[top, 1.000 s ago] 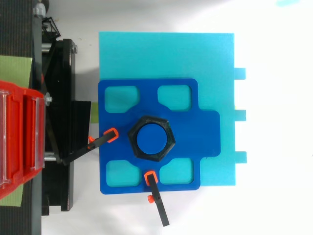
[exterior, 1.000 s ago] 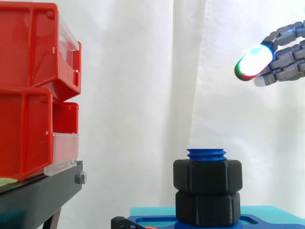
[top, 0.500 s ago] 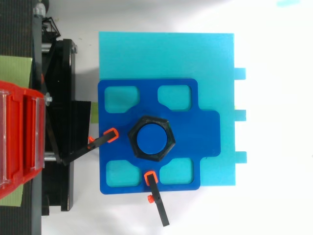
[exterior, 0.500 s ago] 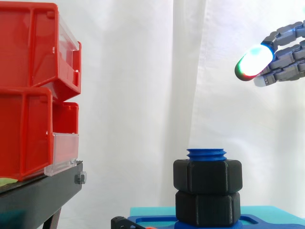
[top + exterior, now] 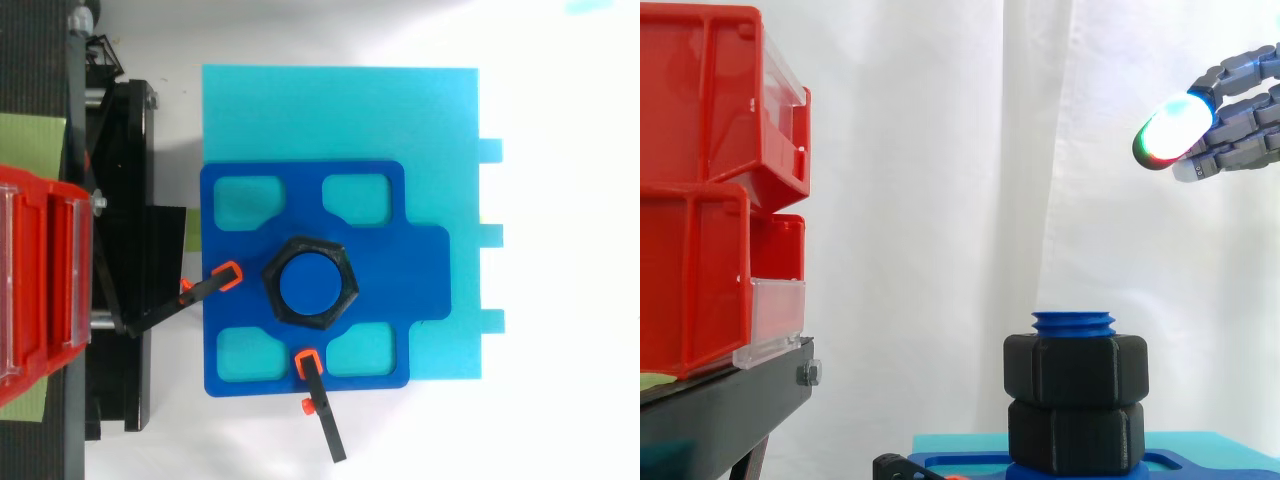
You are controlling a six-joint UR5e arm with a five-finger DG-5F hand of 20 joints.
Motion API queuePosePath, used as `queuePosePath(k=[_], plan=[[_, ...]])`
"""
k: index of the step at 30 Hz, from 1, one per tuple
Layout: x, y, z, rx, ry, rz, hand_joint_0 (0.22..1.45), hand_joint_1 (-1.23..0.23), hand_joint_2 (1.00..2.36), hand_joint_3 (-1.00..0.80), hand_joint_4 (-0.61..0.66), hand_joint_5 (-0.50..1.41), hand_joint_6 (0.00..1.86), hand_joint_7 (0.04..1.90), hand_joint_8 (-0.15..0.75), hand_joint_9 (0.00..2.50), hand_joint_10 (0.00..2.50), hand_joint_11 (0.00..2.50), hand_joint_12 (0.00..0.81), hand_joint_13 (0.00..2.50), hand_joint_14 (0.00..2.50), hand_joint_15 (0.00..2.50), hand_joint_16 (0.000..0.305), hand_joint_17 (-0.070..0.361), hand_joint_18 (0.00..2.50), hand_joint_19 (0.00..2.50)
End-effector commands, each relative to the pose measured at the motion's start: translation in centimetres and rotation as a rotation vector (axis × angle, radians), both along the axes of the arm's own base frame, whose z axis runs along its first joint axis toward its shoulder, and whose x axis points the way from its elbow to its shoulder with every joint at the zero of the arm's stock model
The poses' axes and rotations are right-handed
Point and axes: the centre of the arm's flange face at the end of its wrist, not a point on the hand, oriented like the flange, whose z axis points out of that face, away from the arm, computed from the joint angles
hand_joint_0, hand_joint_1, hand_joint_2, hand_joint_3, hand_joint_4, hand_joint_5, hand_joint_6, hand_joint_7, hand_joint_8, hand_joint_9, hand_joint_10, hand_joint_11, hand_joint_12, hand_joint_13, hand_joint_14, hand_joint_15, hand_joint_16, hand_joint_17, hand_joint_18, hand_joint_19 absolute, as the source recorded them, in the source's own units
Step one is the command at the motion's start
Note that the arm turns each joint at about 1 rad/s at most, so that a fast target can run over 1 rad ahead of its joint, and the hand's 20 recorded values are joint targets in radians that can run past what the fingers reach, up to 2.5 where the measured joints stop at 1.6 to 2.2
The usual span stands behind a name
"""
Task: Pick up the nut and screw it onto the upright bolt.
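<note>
Hand [image 5: 1240,125] high at the right edge of the side view, fingers loosely stretched out rather than curled, a glowing pad [image 5: 1172,128] foremost, gripping nothing. Well below the hand and off toward the side its fingers point to, black nut [image 5: 1075,369] already threaded on the upright blue bolt [image 5: 1074,322], only the bolt's top threads showing above it, a second black nut [image 5: 1075,437] directly beneath and touching, all on a blue plate [image 5: 420,270] over a cyan base [image 5: 340,110]. Farther out in that same direction, well apart from the hand, red bins [image 5: 700,200] stacked on a black stand [image 5: 730,405].
</note>
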Motion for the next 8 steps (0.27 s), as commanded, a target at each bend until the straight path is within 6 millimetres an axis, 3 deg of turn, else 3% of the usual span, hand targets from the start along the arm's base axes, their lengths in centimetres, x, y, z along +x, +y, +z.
queuePosePath(k=[1,8], plan=[[0.00,0.00,0.00,0.000,0.000,0.000,0.49,-0.37,1.00,-0.50,0.07,-0.22,0.50,0.65,0.178,0.24,0.00,0.00,0.301,0.26,0.00,0.00,0.037,0.084,0.00,0.00],[0.00,0.00,0.00,0.000,0.000,0.000,0.49,-0.37,1.00,-0.50,0.07,-0.22,0.50,0.64,0.177,0.25,0.00,0.00,0.301,0.26,0.00,0.00,0.037,0.084,0.00,0.00]])
